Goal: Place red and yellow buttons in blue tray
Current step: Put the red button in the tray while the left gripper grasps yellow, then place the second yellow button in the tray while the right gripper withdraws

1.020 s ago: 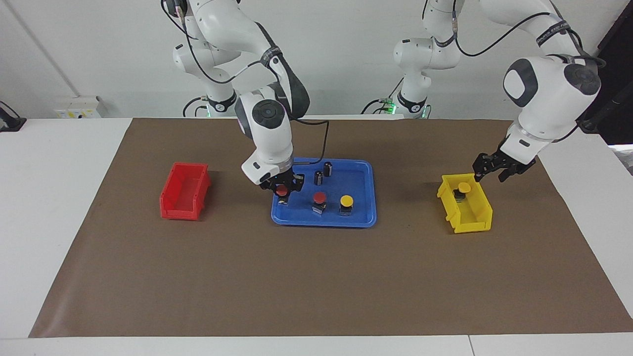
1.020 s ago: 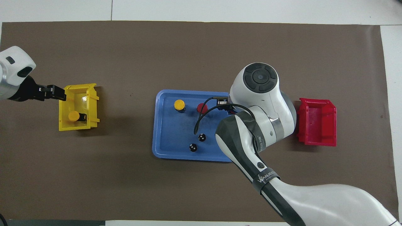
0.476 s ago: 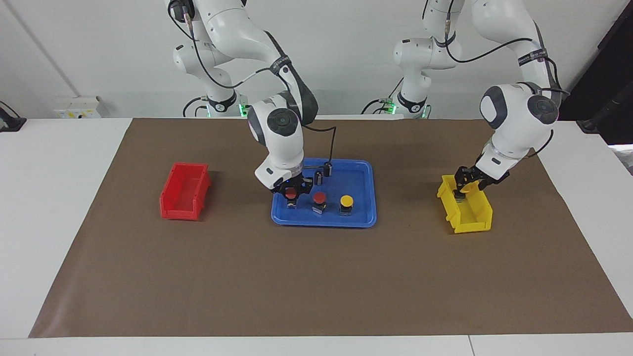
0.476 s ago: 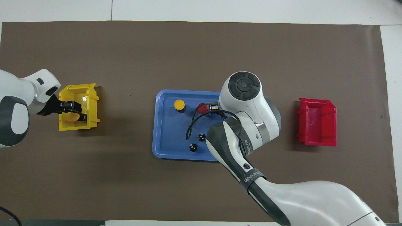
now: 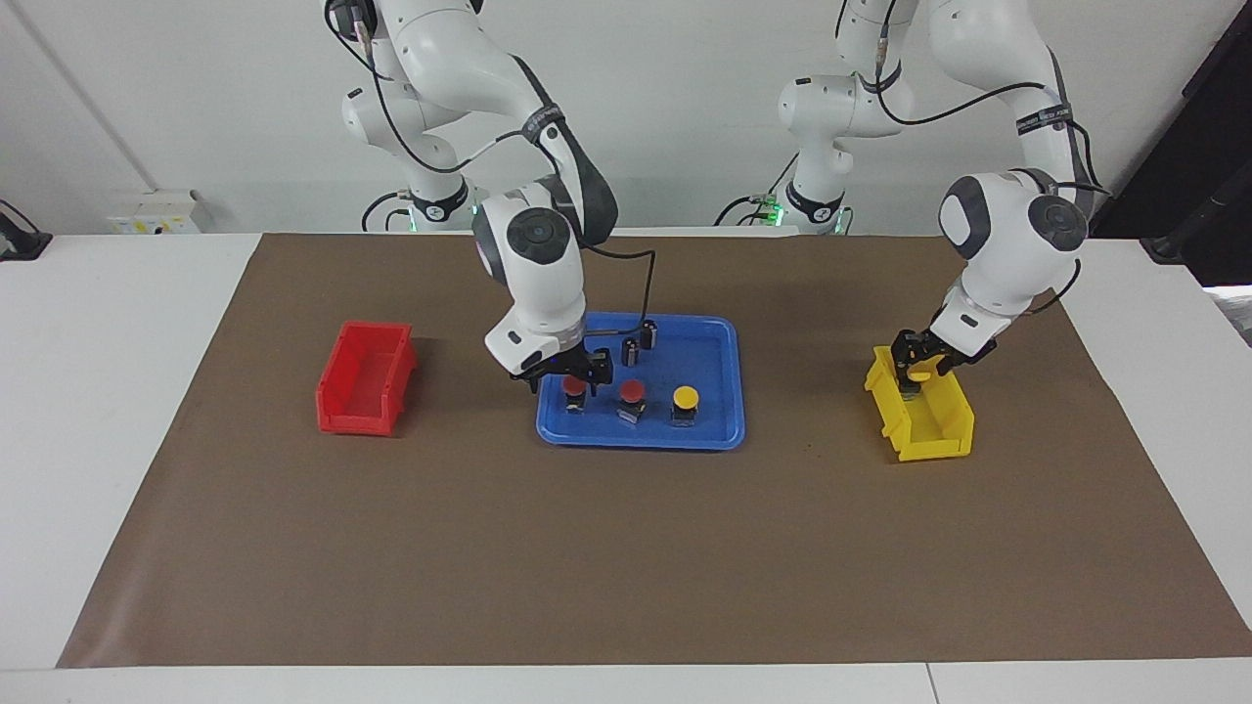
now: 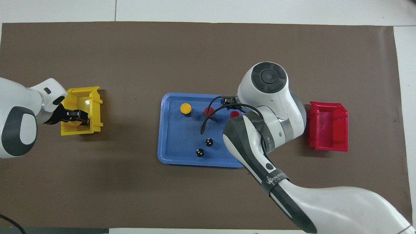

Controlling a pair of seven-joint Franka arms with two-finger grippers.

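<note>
The blue tray (image 5: 706,354) lies mid-table and holds two red buttons (image 5: 573,388) (image 5: 633,392) and one yellow button (image 5: 686,397). My right gripper (image 5: 572,372) is open and just above the red button at the tray's right-arm end, apart from it. That button shows beside the arm in the overhead view (image 6: 234,114). My left gripper (image 5: 916,368) is down inside the yellow bin (image 5: 931,418), part open around the second yellow button (image 5: 919,372). Its cap shows between the fingers.
Two dark capless cylinders (image 5: 631,350) (image 5: 648,334) stand in the tray, nearer the robots than the buttons. An empty red bin (image 5: 364,376) sits toward the right arm's end. A brown mat (image 5: 626,548) covers the table.
My right gripper set the red button down in the tray, opened and rose a little. My left gripper came down into the yellow bin and stayed part open around the yellow button.
</note>
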